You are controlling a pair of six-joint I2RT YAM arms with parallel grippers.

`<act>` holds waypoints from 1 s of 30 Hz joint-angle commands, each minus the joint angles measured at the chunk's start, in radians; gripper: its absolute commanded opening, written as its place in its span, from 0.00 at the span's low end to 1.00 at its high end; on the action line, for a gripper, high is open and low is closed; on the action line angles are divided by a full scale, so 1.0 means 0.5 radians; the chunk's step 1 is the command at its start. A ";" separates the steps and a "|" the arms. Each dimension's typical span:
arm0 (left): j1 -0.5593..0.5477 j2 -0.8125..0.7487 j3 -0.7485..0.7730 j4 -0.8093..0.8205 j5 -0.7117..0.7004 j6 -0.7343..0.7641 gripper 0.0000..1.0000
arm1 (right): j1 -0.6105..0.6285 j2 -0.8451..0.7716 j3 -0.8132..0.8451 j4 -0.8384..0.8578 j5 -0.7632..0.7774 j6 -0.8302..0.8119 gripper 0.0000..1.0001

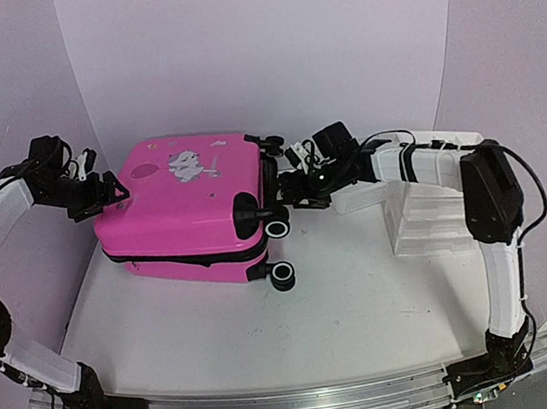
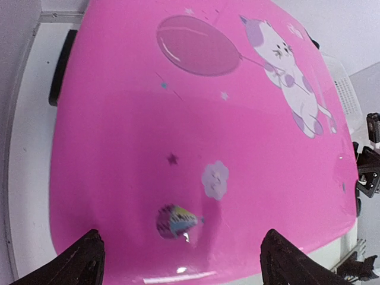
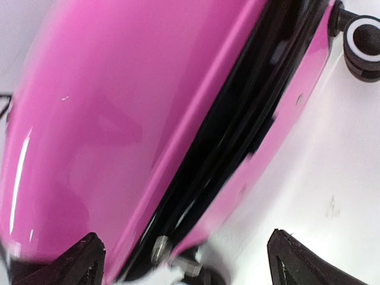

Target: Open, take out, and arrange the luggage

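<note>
Right gripper: jaws spread wide, nothing held. It is set astride the black zipper seam at the wheel end of the luggage. A small metal piece, possibly the zipper pull, is seen low between the fingers. The placement is judged to be for catching that pull so the case can be unzipped. Contact cannot be told.

Left gripper: jaws likewise apart and empty, held over the lid at the opposite end. It is judged to be a bracing post, so the shell is kept from sliding while the zipper is worked.

Luggage: laid flat on the white table, printed lid up, appearing shut. Opening is not yet begun and nothing has been taken out.

Count:
- Luggage: one.
- Grippers: two, both unloaded.
- White-rimmed wheels: two clearly seen; darker ones at the far corner are not countable.
- Clear plastic organizer: one, set right of the wheel end, apart from the case.
</note>
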 commanded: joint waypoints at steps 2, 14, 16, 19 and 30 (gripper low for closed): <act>-0.060 -0.280 -0.130 -0.263 0.205 -0.076 0.92 | 0.016 -0.391 -0.320 0.016 -0.049 -0.569 0.94; -0.214 -0.720 -0.487 -0.269 0.727 -0.199 0.86 | -0.186 -0.173 -0.319 0.204 -0.581 -0.894 0.61; -0.318 -0.735 -0.526 -0.271 0.673 -0.221 0.86 | -0.186 -0.077 -0.239 0.202 -0.761 -0.914 0.59; -0.428 -0.730 -0.553 -0.266 0.613 -0.260 0.86 | -0.177 0.039 -0.157 0.280 -0.919 -0.976 0.57; -0.507 -0.783 -0.694 -0.178 0.630 -0.380 0.84 | -0.129 0.332 0.032 0.540 -1.121 -0.762 0.50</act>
